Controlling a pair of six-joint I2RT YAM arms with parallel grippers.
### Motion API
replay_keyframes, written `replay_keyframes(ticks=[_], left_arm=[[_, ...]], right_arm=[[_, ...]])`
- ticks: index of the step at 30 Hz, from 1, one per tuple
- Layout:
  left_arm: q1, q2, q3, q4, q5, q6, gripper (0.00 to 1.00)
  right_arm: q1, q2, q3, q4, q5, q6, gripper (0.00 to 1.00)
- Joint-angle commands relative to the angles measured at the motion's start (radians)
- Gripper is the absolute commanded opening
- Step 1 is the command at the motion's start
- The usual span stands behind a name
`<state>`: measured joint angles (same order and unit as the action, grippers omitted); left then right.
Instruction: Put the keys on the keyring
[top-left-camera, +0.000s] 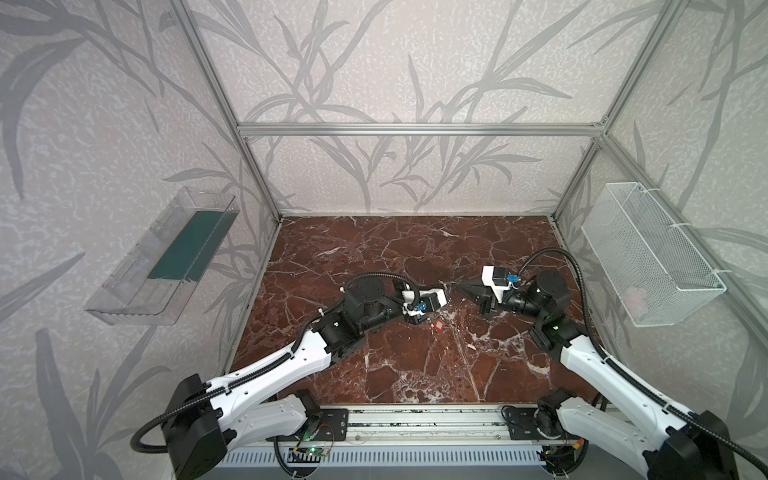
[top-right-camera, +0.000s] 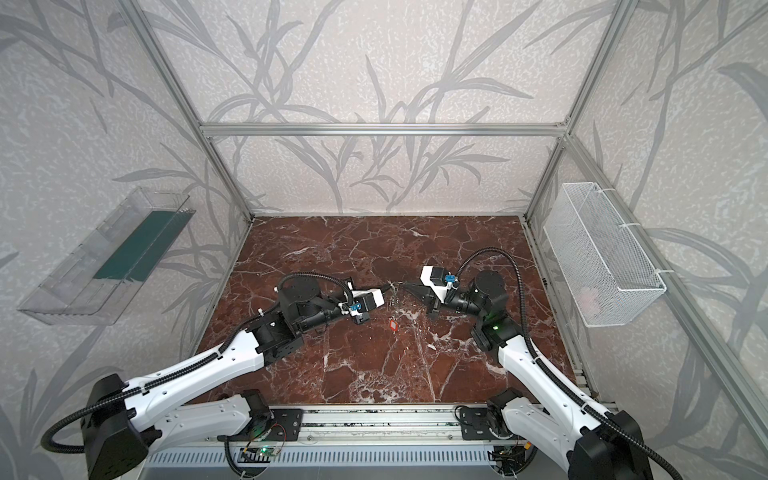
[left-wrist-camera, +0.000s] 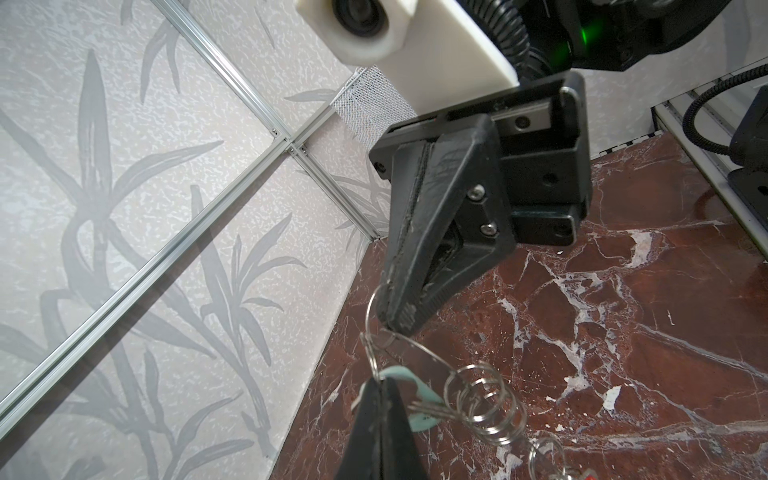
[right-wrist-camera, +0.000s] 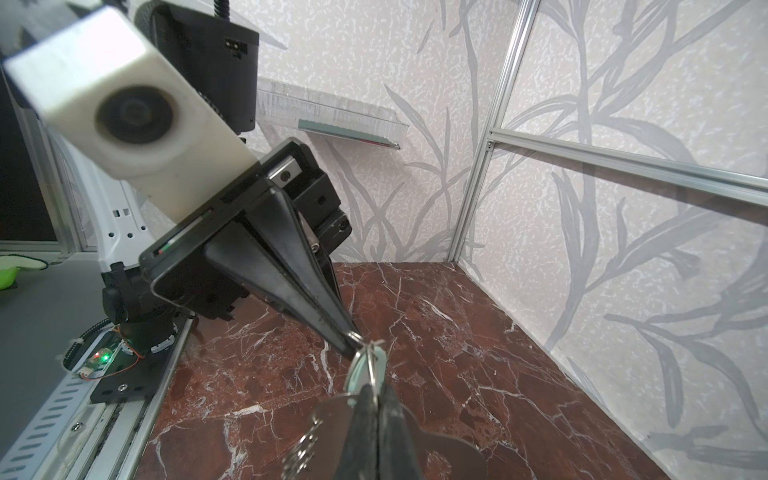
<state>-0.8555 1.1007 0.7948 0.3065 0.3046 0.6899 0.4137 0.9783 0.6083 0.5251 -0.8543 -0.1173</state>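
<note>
Left gripper (left-wrist-camera: 380, 386) and right gripper (left-wrist-camera: 399, 322) both have fingers pressed together, pinching the thin wire keyring (left-wrist-camera: 486, 411) strung between them. It should be light, springy and slippery, so hold close to the split. The red-orange tag shows well below the fingers.

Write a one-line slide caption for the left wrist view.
Left hand and right hand, both shut, pinch a wire ring above the marble table; small rings dangle.
</note>
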Motion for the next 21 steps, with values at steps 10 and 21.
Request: replay_keyframes(ticks=[10, 21], left_arm=[[-0.006, 0.021, -0.036, 0.032, -0.015, 0.013, 0.0], [0.011, 0.047, -0.011, 0.046, -0.009, -0.098, 0.41]], right_arm=[[-0.004, -0.011, 0.0, 0.142, 0.043, 0.066, 0.0], [-0.004, 0.002, -0.001, 0.122, 0.037, 0.052, 0.0]])
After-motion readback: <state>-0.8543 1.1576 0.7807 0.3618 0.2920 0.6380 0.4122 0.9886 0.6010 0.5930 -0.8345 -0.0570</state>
